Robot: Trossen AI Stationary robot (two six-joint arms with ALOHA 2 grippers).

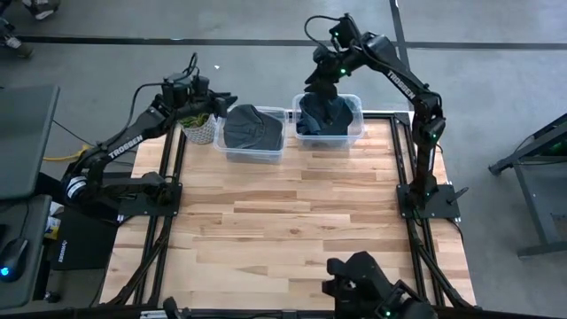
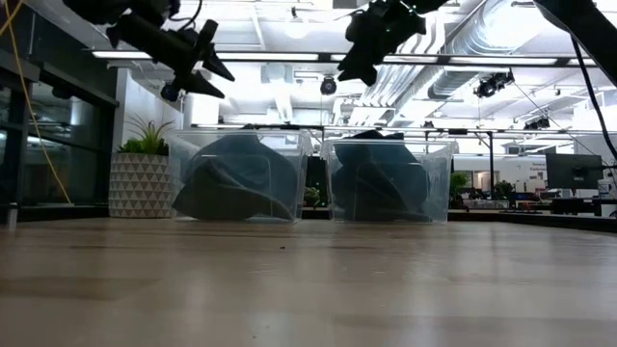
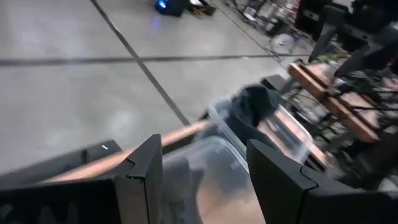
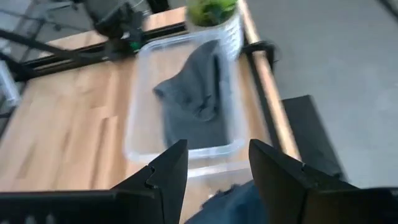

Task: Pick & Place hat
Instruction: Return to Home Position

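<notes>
Two clear plastic bins stand at the table's far edge. The left bin (image 1: 252, 133) holds a dark grey hat (image 4: 199, 93), lying on the bin's floor. The right bin (image 1: 330, 120) holds a dark blue hat (image 1: 323, 115), heaped up to the rim; it also shows in the left wrist view (image 3: 255, 102). My left gripper (image 1: 221, 102) is open and empty in the air, just left of the left bin and above it (image 2: 198, 58). My right gripper (image 1: 321, 84) is open and empty, above the right bin and clear of the blue hat (image 2: 371, 48).
A potted plant (image 1: 199, 124) in a white patterned pot stands at the far left, next to the left bin. The wooden tabletop (image 1: 292, 221) stretches from the bins to the near edge. A dark rig (image 1: 372, 288) sits at the near edge.
</notes>
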